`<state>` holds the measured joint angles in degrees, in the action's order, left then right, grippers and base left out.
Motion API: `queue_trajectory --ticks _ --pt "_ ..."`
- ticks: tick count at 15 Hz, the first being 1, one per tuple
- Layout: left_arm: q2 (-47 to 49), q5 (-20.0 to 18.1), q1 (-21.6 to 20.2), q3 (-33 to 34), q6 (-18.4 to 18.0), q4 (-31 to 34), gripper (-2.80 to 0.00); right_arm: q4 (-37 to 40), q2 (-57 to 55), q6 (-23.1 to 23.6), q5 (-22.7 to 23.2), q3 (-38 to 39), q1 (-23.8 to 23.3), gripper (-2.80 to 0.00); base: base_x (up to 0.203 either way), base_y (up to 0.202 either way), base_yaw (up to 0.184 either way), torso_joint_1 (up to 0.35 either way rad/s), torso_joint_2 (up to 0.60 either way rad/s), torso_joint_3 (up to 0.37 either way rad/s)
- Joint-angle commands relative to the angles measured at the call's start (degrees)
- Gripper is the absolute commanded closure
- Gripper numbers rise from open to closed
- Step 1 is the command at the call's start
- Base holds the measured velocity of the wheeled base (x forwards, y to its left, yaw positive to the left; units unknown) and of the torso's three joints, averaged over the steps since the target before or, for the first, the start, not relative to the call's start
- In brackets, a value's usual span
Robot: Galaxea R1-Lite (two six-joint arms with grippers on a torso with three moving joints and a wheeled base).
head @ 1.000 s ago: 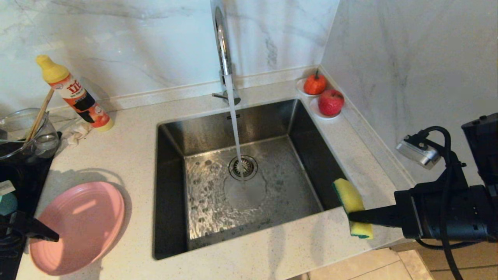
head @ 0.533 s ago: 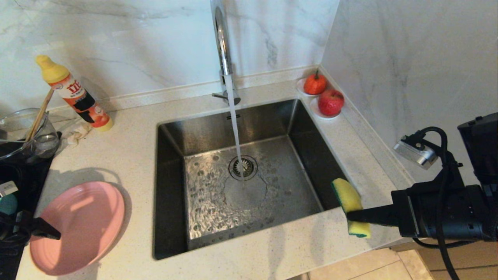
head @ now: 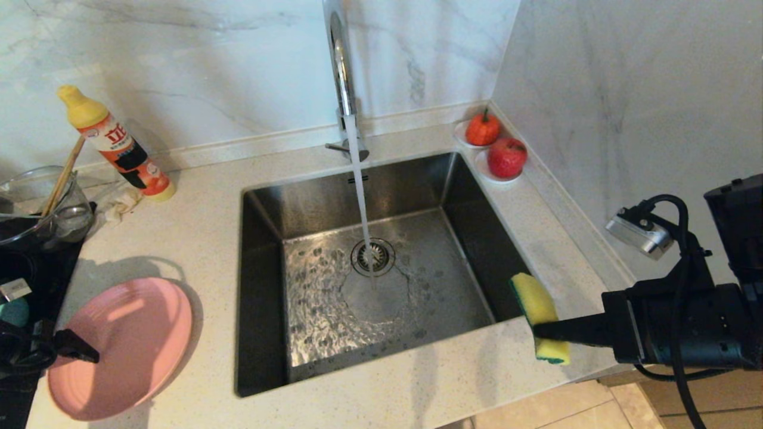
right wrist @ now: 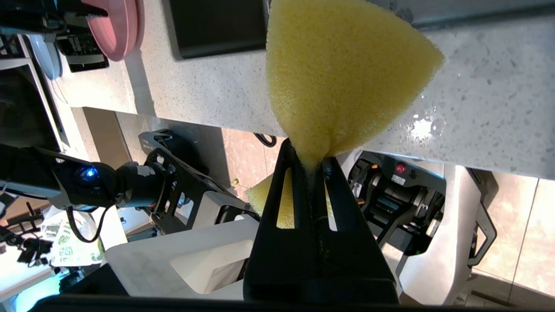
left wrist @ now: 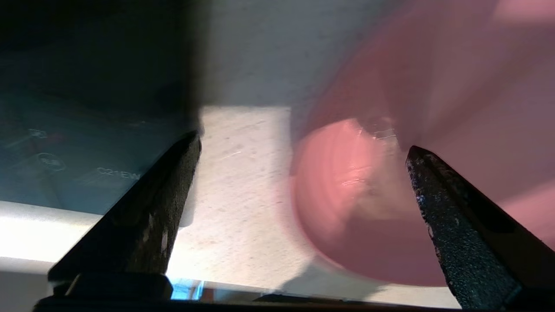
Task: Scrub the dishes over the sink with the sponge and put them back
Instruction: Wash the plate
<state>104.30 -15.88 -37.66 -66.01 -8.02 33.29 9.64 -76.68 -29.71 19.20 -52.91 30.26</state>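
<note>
The left gripper (left wrist: 299, 173) hangs with its jaws spread wide and nothing between them, low over the rim of the wide, shallow pink plate (head: 122, 348), which lies flat at the counter's front left corner. The right gripper (head: 539, 330) is clenched hard on the rectangular yellow foam sponge with its green scouring face (head: 536, 316), pinching the foam to a narrow waist, over the counter's front edge at the near right corner of the square stainless-steel sink (head: 262, 286). Water streams from the tall chrome tap (head: 341, 65) onto the round drain strainer (head: 372, 256). The small teal-blue bowl is barely visible at the far left edge. Likely trouble: one finger must slide under a thin rim lying flat; if it rides over instead, the plate could skid off the front edge or slip once lifted
</note>
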Motion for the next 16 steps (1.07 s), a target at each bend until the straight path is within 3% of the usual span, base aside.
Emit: queue_trajectory --ticks 1,5,12,13,16 --pt "0.1 -0.2 1.4 -0.5 1.2 0.2 -2.80 -0.3 0.3 -0.2 0.1 0.9 -0.2 0.00 0.000 0.000 0.000 0.000 0.00 0.000" --pt "0.2 -0.1 3.6 -1.6 3.5 0.2 -2.80 -3.8 0.5 -0.3 0.1 2.6 -1.2 0.00 0.000 0.000 0.000 0.000 0.00 0.000" --pt "0.5 0.7 3.6 -2.4 3.5 -0.1 -2.80 -3.9 0.9 -0.1 0.1 3.2 -1.7 0.00 0.000 0.000 0.000 0.000 0.00 0.000" --pt "0.4 1.0 3.6 -2.5 3.5 -0.1 0.00 -3.9 0.9 -0.1 0.1 3.2 -1.6 0.00 0.000 0.000 0.000 0.000 0.00 0.000" --pt "0.3 1.2 3.5 -2.6 3.5 -0.1 0.00 -3.9 0.9 -0.1 0.1 3.0 -1.5 0.00 0.000 0.000 0.000 0.000 0.00 0.000"
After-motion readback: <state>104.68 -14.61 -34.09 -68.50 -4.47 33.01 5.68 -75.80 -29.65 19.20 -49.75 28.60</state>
